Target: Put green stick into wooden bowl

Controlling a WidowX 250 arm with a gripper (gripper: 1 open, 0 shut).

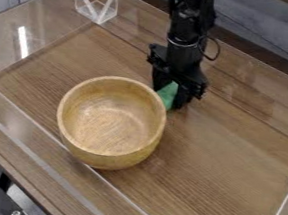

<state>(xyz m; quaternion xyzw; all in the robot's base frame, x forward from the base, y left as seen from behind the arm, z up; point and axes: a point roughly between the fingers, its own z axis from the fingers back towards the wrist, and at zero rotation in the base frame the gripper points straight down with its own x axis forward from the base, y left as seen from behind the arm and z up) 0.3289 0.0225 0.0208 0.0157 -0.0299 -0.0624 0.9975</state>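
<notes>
The wooden bowl (111, 121) sits on the table at the lower left of centre, round, light tan and empty. Just beyond its right rim stands my gripper (173, 93), pointing straight down at the table. Its black fingers are shut on the green stick (172, 96), a small bright-green block that shows between and below them, low against the tabletop. The stick's upper part is hidden by the fingers.
A clear plastic wall (43, 25) rings the wooden table (220, 161). A clear folded stand (95, 5) rests at the back left corner. A grey plank wall runs behind.
</notes>
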